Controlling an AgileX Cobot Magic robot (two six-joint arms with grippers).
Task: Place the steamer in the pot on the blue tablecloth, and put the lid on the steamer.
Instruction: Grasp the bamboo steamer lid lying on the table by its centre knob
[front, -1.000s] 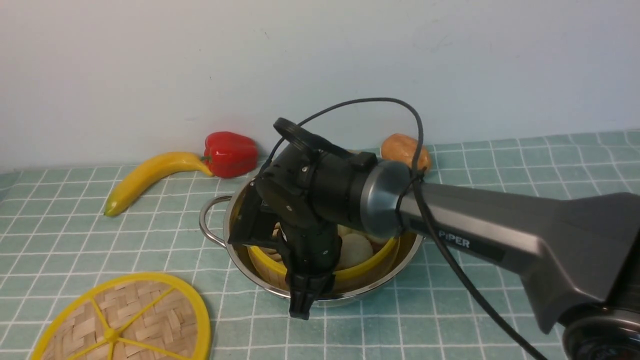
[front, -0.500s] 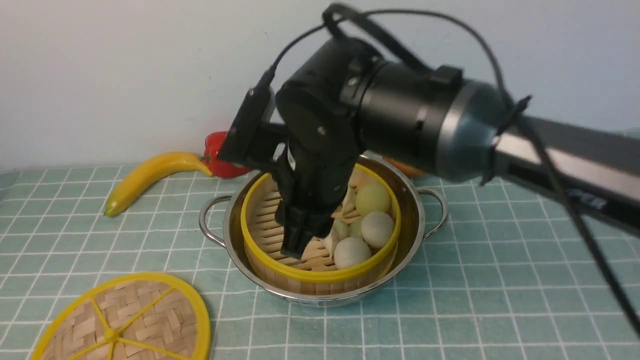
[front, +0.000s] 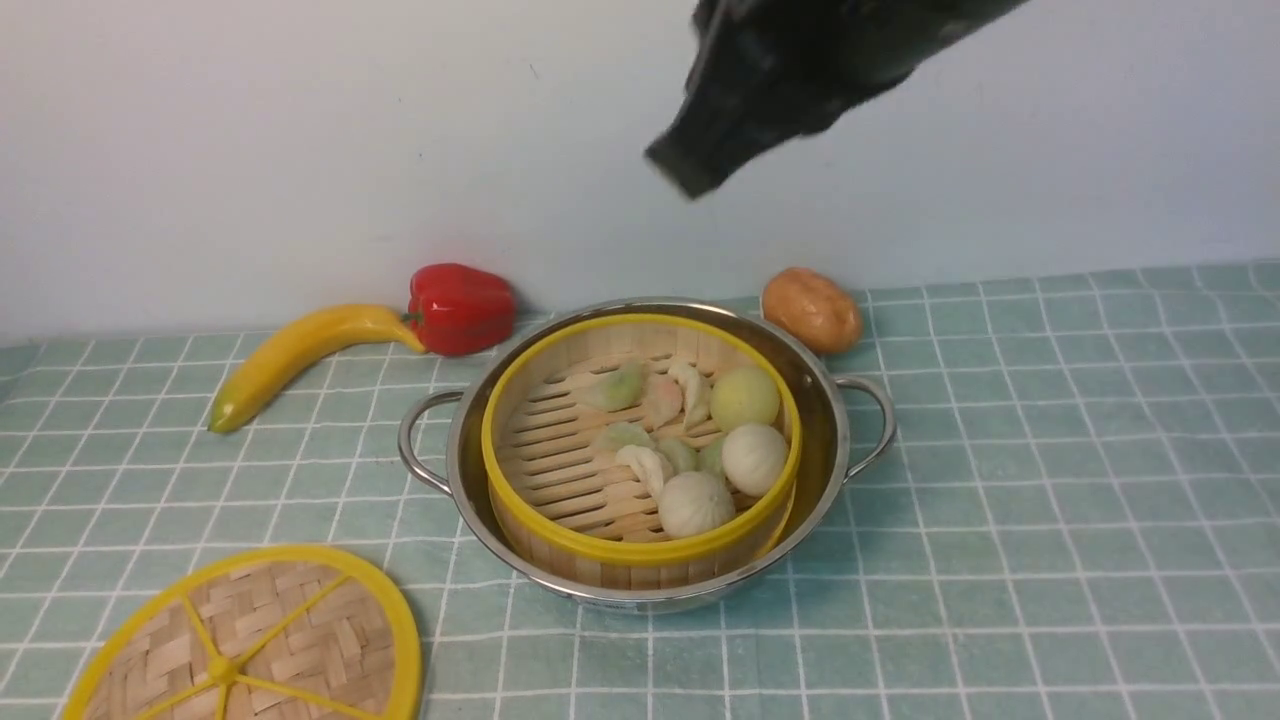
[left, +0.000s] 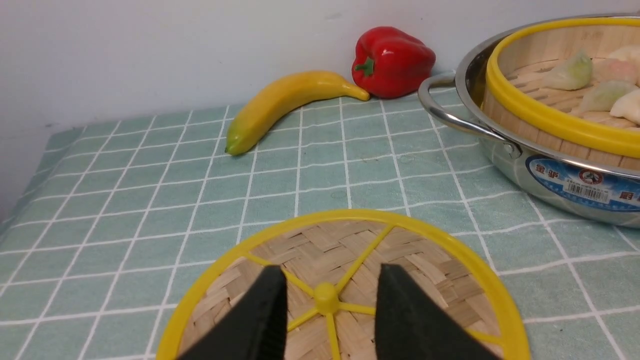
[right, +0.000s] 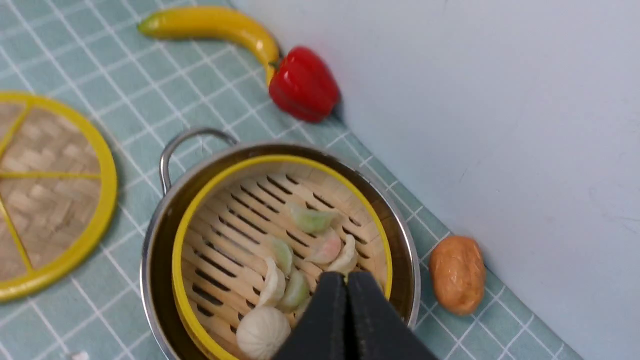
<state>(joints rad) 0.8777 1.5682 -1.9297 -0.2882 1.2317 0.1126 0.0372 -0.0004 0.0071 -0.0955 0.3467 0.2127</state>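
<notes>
While the steamer (front: 550, 460) sits inside the pot (front: 835, 440) on the blue tablecloth (front: 1050, 450), holding pale dumplings and buns (front: 750, 458), the lid (front: 250, 640) lies flat on the cloth near the pot, apart from it. Only the left wrist view shows the left pincer (left: 331, 272), empty, jaws parted over the lid's hub, and a blue label (left: 582, 182) on the pot's wall. Right pincer (right: 346, 280), high above the pot, is closed on nothing

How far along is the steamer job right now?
Done: the steamer sits in the pot on the blue tablecloth, and the right gripper is shut above it. In hand: the left gripper is open over the lid, not gripping it. Left: the lid lies flat on the cloth, not yet on the steamer.
</notes>
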